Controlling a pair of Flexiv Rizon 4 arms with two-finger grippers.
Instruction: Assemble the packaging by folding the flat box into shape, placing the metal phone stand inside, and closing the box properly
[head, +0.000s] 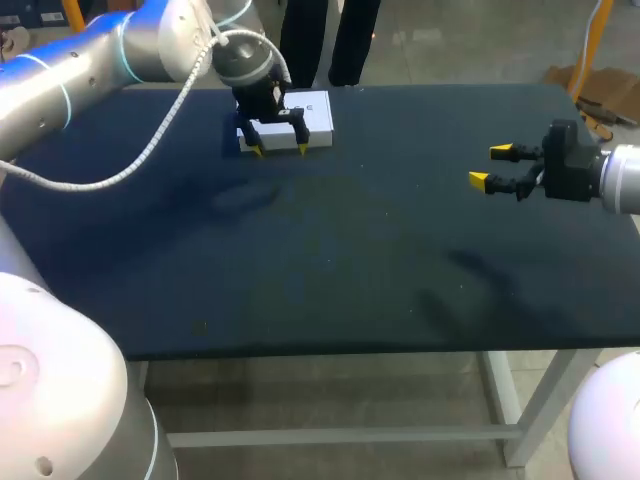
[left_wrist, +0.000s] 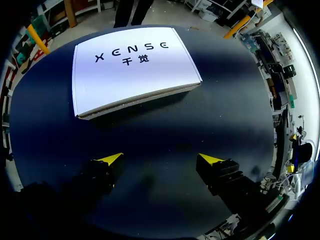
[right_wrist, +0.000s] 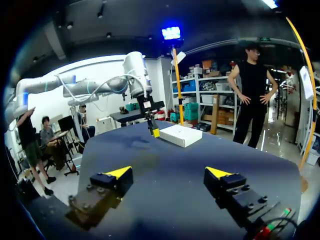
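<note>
One dark table (head: 350, 290) bears one white box (left_wrist: 132, 67), lid shut, near its far edge; no phone stand shows. My left gripper (left_wrist: 160, 160) hangs just before the box, fingers spread wide, holding nothing. I judge a straight lift away best, so the box isn't nudged. My right gripper (head: 490, 166), likewise spread and bare, is well apart.

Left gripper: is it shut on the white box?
No, the left gripper stands open, with the white box lying ahead of it, untouched.
</note>
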